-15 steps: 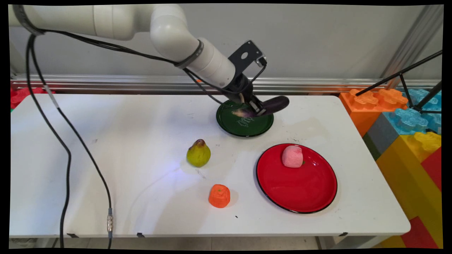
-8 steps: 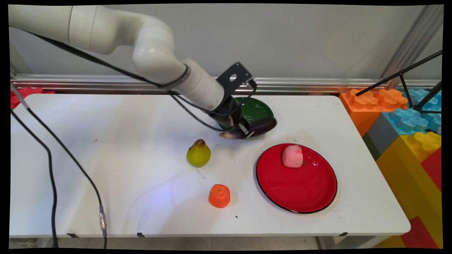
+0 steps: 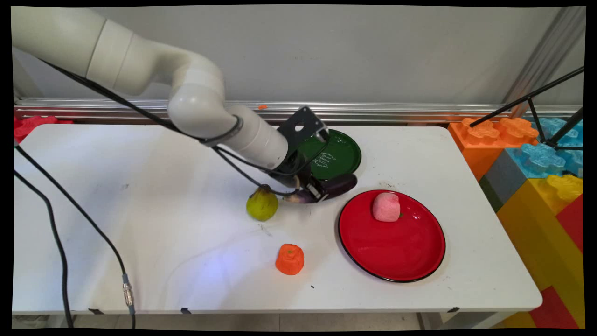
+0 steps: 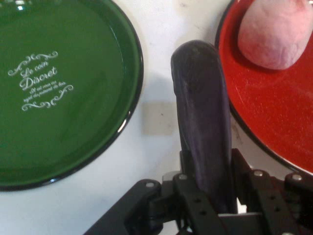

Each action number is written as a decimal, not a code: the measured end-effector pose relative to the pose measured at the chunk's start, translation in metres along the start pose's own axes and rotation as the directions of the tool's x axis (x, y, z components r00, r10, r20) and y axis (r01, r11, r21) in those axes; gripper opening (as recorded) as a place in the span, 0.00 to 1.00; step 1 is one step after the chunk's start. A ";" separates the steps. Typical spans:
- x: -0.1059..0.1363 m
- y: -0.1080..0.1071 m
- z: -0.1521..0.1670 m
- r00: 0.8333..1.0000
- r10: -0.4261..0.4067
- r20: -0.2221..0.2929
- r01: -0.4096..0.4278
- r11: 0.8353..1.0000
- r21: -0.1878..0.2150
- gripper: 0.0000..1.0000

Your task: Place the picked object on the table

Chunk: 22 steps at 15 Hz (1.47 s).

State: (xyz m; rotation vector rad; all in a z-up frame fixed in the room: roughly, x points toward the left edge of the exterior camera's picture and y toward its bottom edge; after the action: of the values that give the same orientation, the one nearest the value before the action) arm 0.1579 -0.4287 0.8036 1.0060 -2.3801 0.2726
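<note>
In the main view, an eggplant [image 3: 333,186] is clamped in the gripper [image 3: 313,191] low over the table [image 3: 140,186], between the green plate [image 3: 340,156] toward the far edge and the red plate [image 3: 396,242] toward the right end; a pear [image 3: 262,204] stands just left of the gripper, a pink fruit [image 3: 386,206] lies on the red plate, and an orange fruit [image 3: 289,259] sits nearer the front edge. In the hand view, the eggplant [image 4: 203,127] is seen pinched between the fingers [image 4: 186,169], reaching out over bare table [image 4: 156,117] between the green plate [image 4: 73,98] on the left and the red plate [image 4: 274,112], with its pink fruit [image 4: 276,32], on the right.
</note>
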 end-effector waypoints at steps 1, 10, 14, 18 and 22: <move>-0.005 0.001 0.003 1.000 -0.002 0.001 0.002 1.000 -0.003 0.00; -0.034 0.004 0.011 1.000 -0.013 0.010 0.013 1.000 -0.019 0.00; -0.044 0.001 0.010 1.000 -0.020 0.012 0.020 0.999 -0.033 0.00; -0.052 -0.002 0.010 1.000 -0.021 0.016 0.022 0.999 -0.037 0.00; -0.057 -0.005 0.009 1.000 -0.022 0.018 0.023 0.999 -0.038 1.00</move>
State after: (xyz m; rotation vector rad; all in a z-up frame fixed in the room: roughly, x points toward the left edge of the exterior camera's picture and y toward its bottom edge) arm 0.1903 -0.4012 0.7649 1.0207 -2.3789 0.2097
